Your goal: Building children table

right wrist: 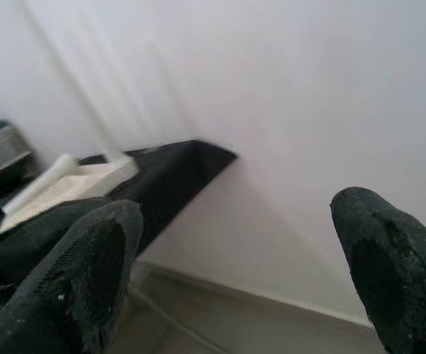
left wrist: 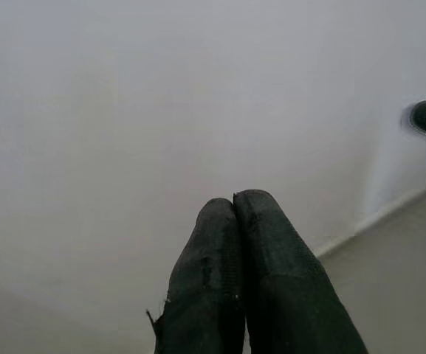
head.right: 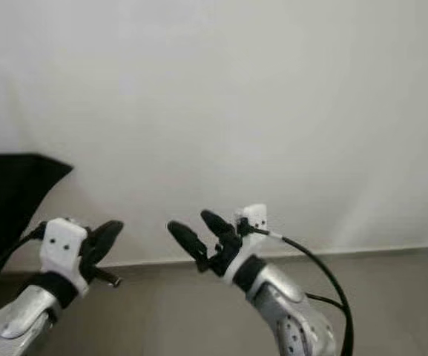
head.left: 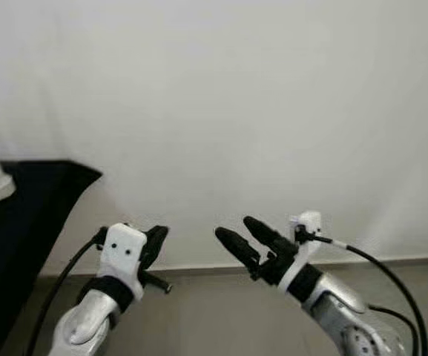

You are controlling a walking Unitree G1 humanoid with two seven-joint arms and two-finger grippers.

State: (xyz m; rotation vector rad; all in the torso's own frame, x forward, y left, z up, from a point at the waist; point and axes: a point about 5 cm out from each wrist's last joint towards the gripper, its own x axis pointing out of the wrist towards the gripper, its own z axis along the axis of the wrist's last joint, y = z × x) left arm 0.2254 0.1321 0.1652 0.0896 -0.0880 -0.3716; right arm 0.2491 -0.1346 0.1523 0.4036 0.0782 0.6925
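Left eye view looks at a plain white wall [head.left: 221, 96] and the strip of floor [head.left: 221, 311] at its foot, with both arms raised in front. The left hand [head.left: 153, 245] is lifted on the robot's left, its two black fingers [left wrist: 249, 287] pressed together along their length, as the left wrist view shows, and nothing is caught between them. The right hand [head.left: 243, 237] is held up on the robot's right, pointing toward the left one, its fingers [right wrist: 87, 273] spread well apart and holding nothing.

At the far left a black cloth [head.left: 28, 222] hangs down over something, and beside it sits a pale white slab [right wrist: 72, 184] with a light rod or tube [right wrist: 43, 181] lying near it. Whether these belong to the children's table cannot be told; they are blurred and partly cut off. They lie well apart from both hands.

Judging by this, a white leg already stands fixed to a corner of the slab and neither hand carries a component, so only part of the building looks left to do. The robot would likely first need to turn toward the parts on its left and reach them.
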